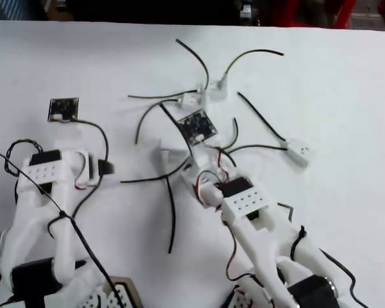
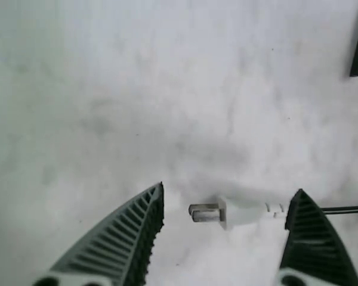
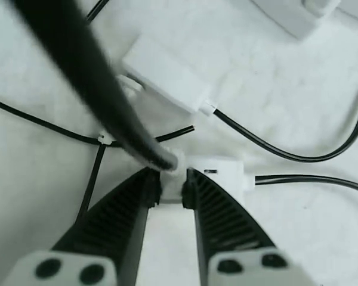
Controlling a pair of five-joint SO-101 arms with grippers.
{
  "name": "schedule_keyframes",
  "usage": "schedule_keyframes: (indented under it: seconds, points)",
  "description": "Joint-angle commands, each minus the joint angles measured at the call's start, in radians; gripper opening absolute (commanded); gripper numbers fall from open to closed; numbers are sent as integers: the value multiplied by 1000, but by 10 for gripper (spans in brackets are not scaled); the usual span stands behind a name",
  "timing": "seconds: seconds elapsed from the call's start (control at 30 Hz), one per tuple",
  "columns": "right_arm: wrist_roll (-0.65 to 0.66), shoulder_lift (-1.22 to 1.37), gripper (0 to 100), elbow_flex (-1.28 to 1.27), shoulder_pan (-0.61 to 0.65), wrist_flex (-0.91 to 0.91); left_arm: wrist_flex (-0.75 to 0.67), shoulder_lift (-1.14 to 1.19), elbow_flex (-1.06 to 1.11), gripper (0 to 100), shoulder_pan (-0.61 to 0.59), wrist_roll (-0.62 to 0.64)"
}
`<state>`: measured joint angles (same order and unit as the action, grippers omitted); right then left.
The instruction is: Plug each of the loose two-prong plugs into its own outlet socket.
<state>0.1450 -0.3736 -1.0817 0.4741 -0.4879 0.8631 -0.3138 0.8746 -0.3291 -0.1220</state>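
1. The left tool [image 2: 228,192] gapes wide and empty over the surface [image 2: 107,89]. A loose plug [image 2: 238,213] lies between its fingers.
2. The right tool [image 3: 172,176] is clamped tight on the other plug [image 3: 170,186].
3. The loose plug is likely light, hard and slick, and its cord [image 2: 346,209] may tug. It is best gripped across the body, behind the 2 prongs.
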Motion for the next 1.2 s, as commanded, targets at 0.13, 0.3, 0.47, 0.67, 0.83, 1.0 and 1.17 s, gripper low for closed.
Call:
schedule_keyframes:
  seconds: [0.13,0.3,0.47,0.67,0.83,1.0,1.17]
  points:
    - [60,1,16,-29,-31,-124,-9,-50,-5,321,-8,-11]
    - [97,1,16,-29,-31,-151,-9,-50,-5,321,-8,-12]
    - [126,1,16,-28,-27,-140,-9,-50,-5,321,-8,-14]
    - [41,-1,16,80,-31,-128,-9,-48,-5,321,-8,-15]
    - [-3,-81,16,106,-31,-128,-9,-48,-5,320,-10,-15]
    - [-28,-237,16,58,-27,-130,-12,-48,-5,320,-10,-15]
    - [-57,-275,16,0,-28,-97,-12,-48,-5,320,-10,-15]
